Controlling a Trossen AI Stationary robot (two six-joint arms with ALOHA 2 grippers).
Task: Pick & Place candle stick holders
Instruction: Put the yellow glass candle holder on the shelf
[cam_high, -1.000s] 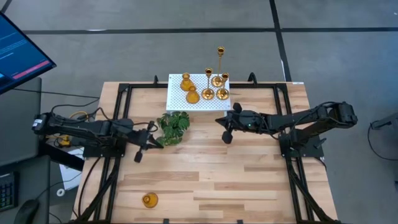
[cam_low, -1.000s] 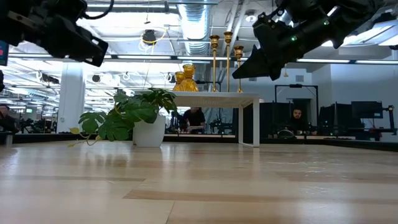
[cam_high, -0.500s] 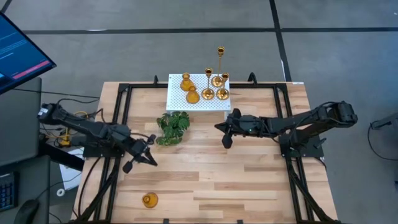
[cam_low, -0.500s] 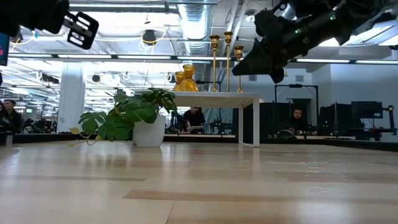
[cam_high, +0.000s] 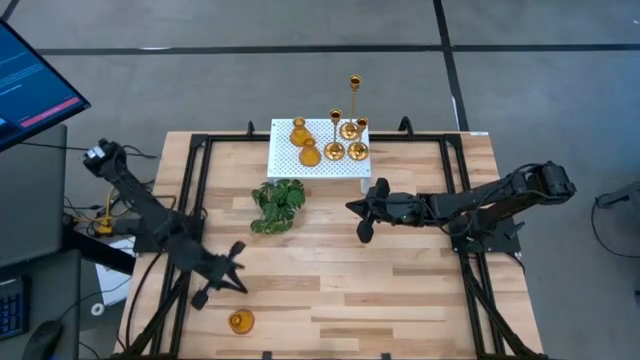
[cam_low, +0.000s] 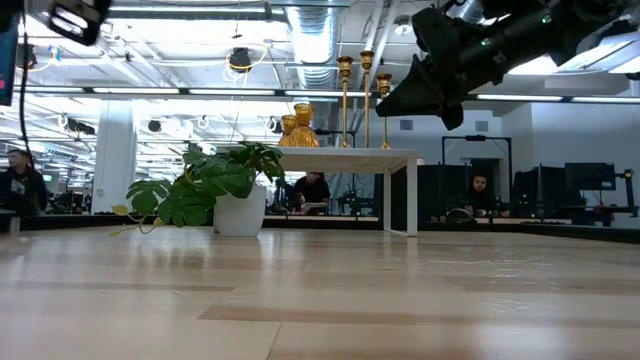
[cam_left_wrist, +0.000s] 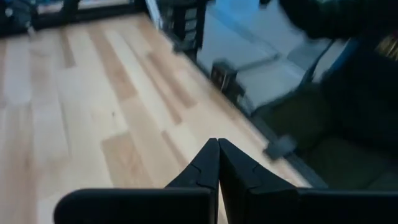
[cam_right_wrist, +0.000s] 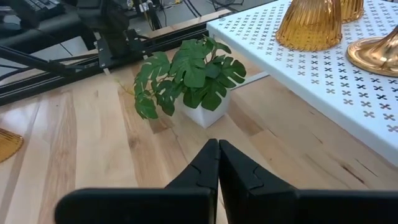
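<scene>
1. Left gripper (cam_high: 232, 280), fingers together and empty, hangs just beside the lone candle stick holder (cam_high: 240, 322).
2. Right gripper (cam_high: 362, 221), also together, waits well away.
3. Descending with fingers together could knock it over.

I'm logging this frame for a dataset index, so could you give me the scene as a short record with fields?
setting: wooden table, two dark arms
platform: white perforated platform at the table's far edge
holders on platform: five gold candle stick holders, tall and squat
holder off platform: one squat holder near the front left corner
plant: green plant in front of the platform
left gripper: shut, empty, near the lone holder
right gripper: shut, empty, right of the plant
</scene>
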